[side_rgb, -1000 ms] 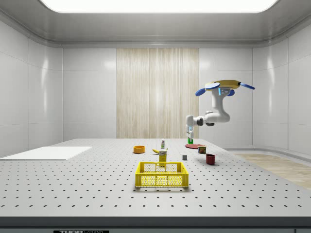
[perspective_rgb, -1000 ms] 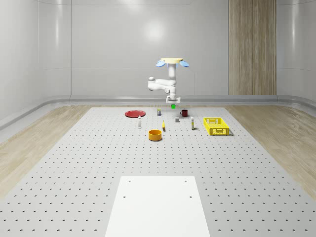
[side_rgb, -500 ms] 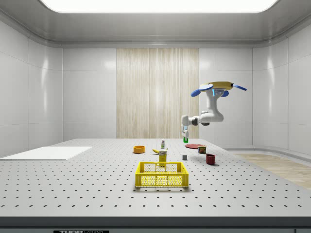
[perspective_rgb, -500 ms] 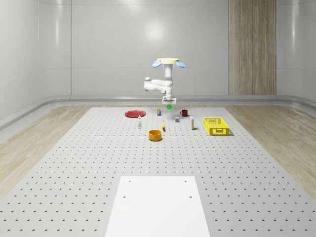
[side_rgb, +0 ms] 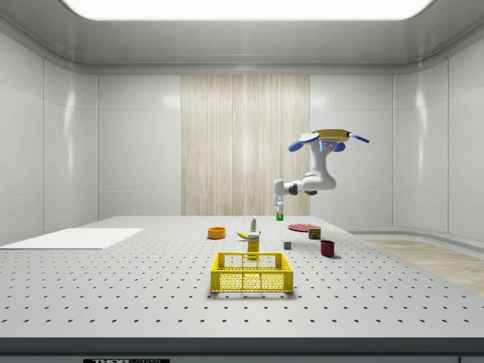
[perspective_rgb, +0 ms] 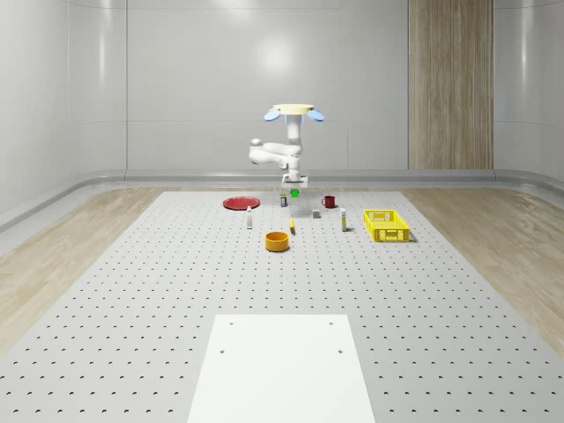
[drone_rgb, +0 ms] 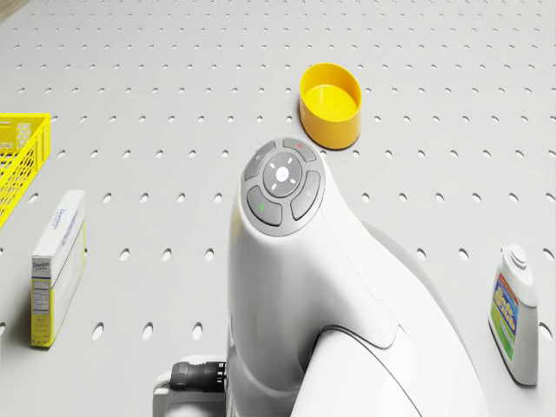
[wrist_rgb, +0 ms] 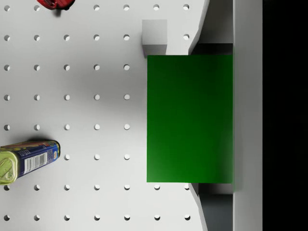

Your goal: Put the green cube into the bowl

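We see the drone [perspective_rgb: 294,111] hovering in the air over the far part of the grey perforated desk [perspective_rgb: 176,291], upper centre of the whole-scene frame, its white arm [perspective_rgb: 275,155] bent down and toward the frame's left. The tool [perspective_rgb: 294,188] hangs below it, closed on the small green cube [perspective_rgb: 294,193], which sits in the air above the desk. In the side view the tool [side_rgb: 279,209] points down right of centre with the cube [side_rgb: 280,216] at its tip, clear of the desk.

Wrist view: green cube [wrist_rgb: 189,118] clamped, a pale finger [wrist_rgb: 248,115] flat against its side. Below it on the desk we note a small grey block [wrist_rgb: 154,32], an upright tin can with a blue label [wrist_rgb: 28,160] at lower left and a red item cut by the top edge [wrist_rgb: 54,4].

The round yellow-orange bowl [perspective_rgb: 278,241] stands on the desk in front of the drone, below and a little left of the cube in the whole-scene frame, well apart from it. In the drone view the bowl [drone_rgb: 330,104] is at upper centre past the arm's white housing [drone_rgb: 321,295].

Also on the desk: yellow slatted plastic crate [perspective_rgb: 385,225] at centre right, flat red plate [perspective_rgb: 240,204], dark red mug [perspective_rgb: 329,202], a white-and-yellow carton box standing upright [drone_rgb: 57,268], a white bottle with a colourful label [drone_rgb: 512,314], and a white rectangular sheet [perspective_rgb: 280,366] at bottom centre.
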